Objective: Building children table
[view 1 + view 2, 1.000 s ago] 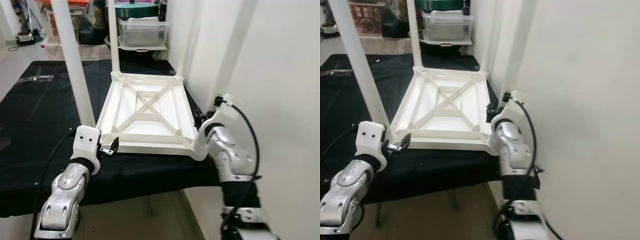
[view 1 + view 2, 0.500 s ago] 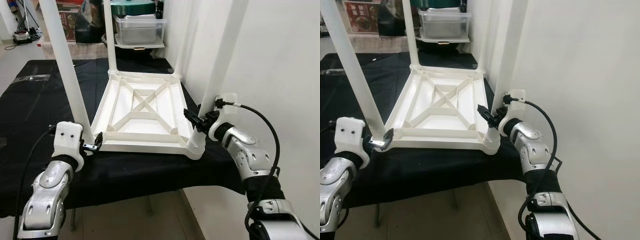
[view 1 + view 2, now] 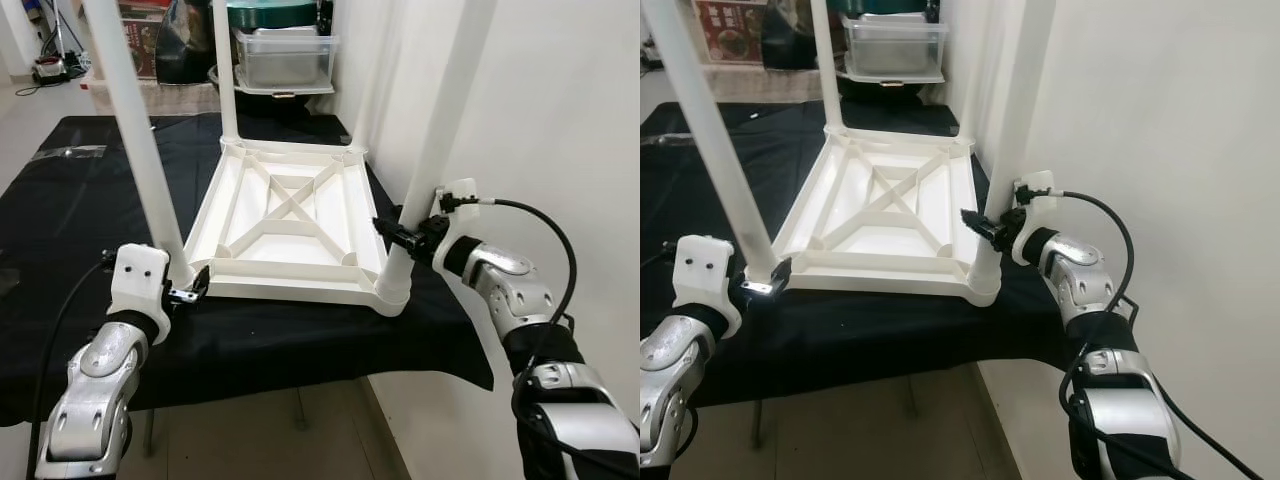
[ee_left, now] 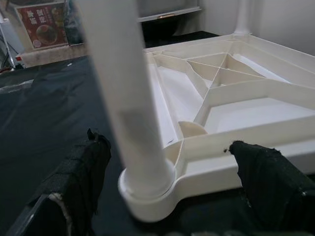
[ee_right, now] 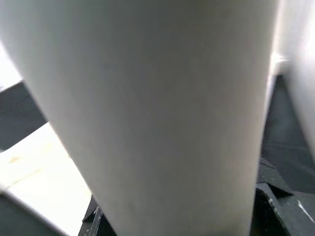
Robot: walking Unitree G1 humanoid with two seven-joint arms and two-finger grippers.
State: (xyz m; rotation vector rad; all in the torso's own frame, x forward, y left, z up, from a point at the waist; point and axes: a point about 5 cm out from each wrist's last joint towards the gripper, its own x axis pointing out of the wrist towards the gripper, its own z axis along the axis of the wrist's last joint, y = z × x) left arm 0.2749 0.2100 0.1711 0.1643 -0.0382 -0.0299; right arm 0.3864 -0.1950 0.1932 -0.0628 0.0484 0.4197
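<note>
A white children's table [image 3: 292, 291] lies upside down on a black cloth, with its legs standing upright. My left gripper [image 3: 192, 290] is at the foot of the front left leg [image 3: 135, 150]. It is open, and its black fingers [image 4: 81, 177] stand on either side of the leg's socket [image 4: 147, 189]. My right gripper [image 3: 396, 234] reaches in from the right and is shut on the front right leg [image 3: 435, 140] just above its socket [image 3: 393, 297]. That leg [image 5: 147, 98] looms very close in the right wrist view, with a fingertip [image 5: 275, 209] at its side.
The black-covered work surface [image 3: 80, 210] ends at a front edge [image 3: 250, 375] close to me, with floor below. A white wall [image 3: 570, 120] runs along the right. Clear plastic bins [image 3: 285, 60] stand behind the table, and clutter sits at the back left.
My right arm has turned at the corner socket and reached onto the front right leg. My left gripper has shifted left to the front left leg's foot. The camera has moved slightly.
</note>
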